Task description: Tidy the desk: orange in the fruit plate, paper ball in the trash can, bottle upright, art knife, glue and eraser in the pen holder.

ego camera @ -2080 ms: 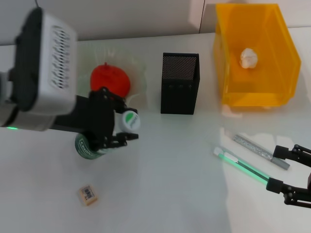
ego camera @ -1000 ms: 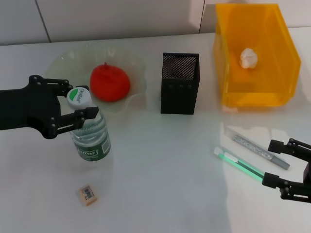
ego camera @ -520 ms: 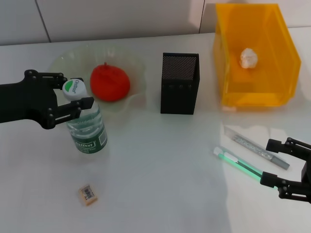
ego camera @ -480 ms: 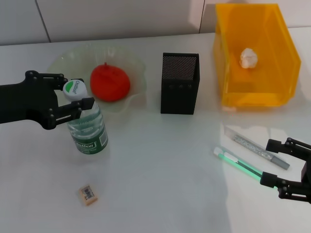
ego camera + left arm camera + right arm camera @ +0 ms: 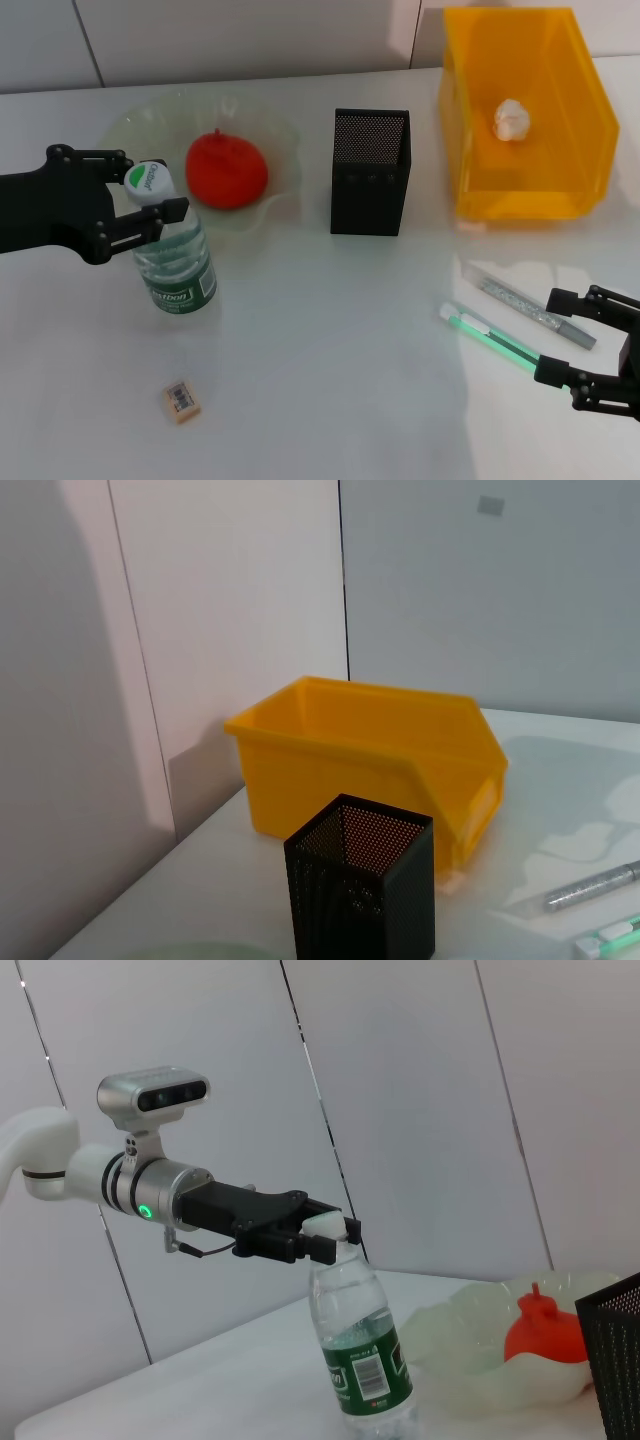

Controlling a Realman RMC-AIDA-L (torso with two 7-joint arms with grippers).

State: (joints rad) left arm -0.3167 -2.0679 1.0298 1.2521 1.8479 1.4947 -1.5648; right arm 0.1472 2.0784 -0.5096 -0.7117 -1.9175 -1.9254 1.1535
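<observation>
The left gripper reaches in from the left side of the desk, its fingers set on either side of the white cap of the bottle. They grip the cap. The bottle stands on its base, leaning a little, label facing the front edge, just in front of the fruit plate.

The orange lies in the fruit plate. The paper ball lies inside the trash can at the back right. The pen holder stands upright between plate and trash can — its contents are not visible through the mesh.

The eraser lies flat on the desk near the front, in front of the bottle and apart from it.

The right gripper hovers at the front right corner with its jaws spread apart, holding nothing. Two items lie just beside it — a grey glue pen in a clear sleeve, and a green-and-white art knife, roughly parallel to each other. The lower finger sits at the art knife's near end.
</observation>
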